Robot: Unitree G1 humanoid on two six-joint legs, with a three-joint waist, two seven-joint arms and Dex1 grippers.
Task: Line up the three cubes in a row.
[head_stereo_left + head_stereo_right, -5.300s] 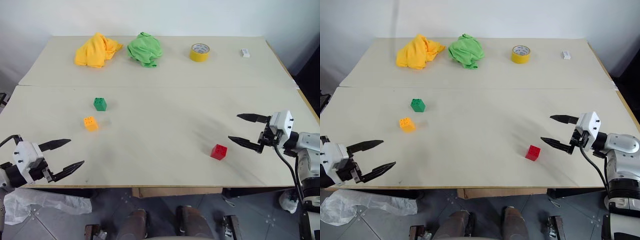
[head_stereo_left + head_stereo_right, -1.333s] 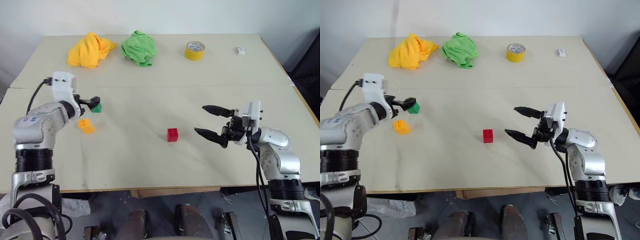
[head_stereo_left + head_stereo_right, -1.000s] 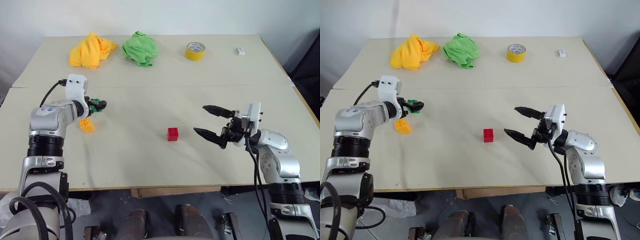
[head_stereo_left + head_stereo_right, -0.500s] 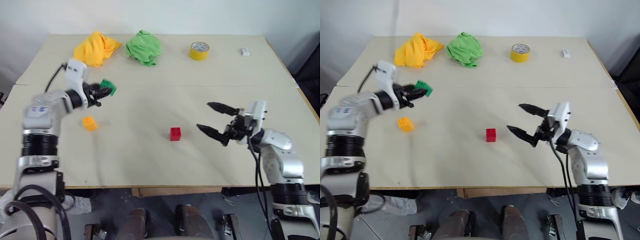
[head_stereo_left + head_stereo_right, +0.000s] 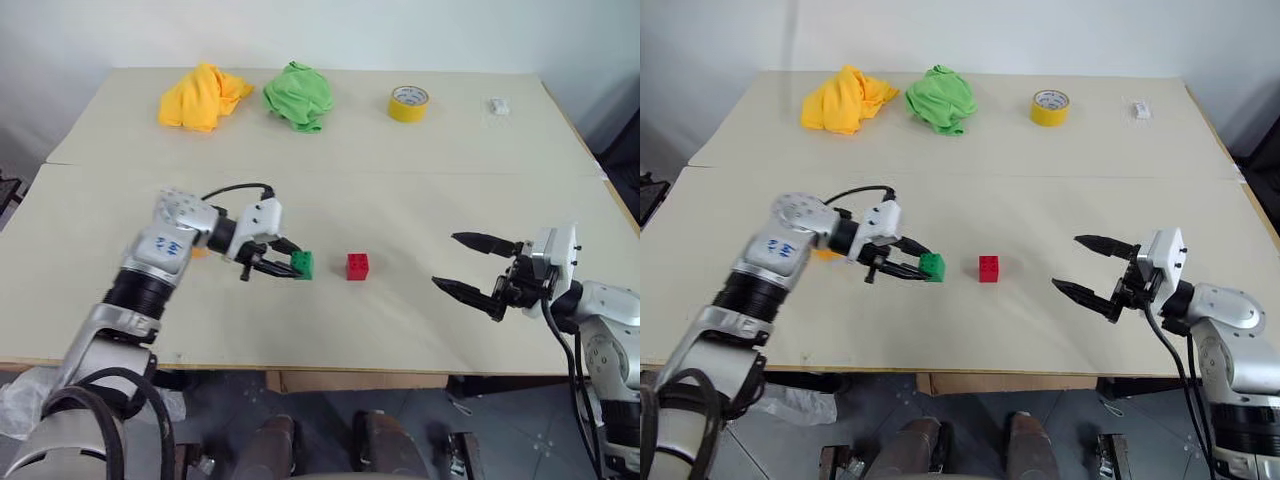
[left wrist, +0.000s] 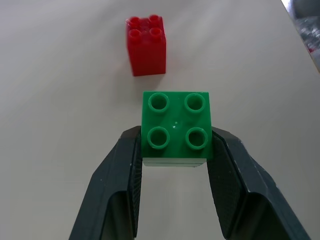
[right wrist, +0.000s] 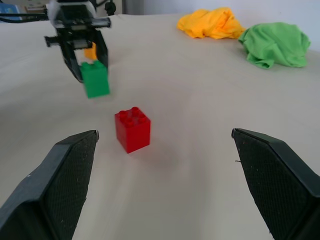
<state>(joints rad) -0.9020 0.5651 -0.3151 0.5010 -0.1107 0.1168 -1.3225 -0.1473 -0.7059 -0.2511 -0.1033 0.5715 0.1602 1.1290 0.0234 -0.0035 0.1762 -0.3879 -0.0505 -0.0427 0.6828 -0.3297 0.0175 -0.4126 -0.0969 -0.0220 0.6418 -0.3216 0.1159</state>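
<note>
Right claw: fingers spread wide, holding nothing, hovering over the near right part of the bench, pointing toward the red cube. Its wrist view shows the orange-yellow cube peeking out behind the left claw.

Left claw: clamped on the green cube, just left of the red cube, a small gap between them. The left wrist view shows the fingers pressing the green cube's two opposite sides, studs up toward the camera, the red cube beyond with studs also up. Whether the green cube touches the bench cannot be told.

Far edge, left to right: yellow cloth, green cloth, yellow tape roll, small white object.
</note>
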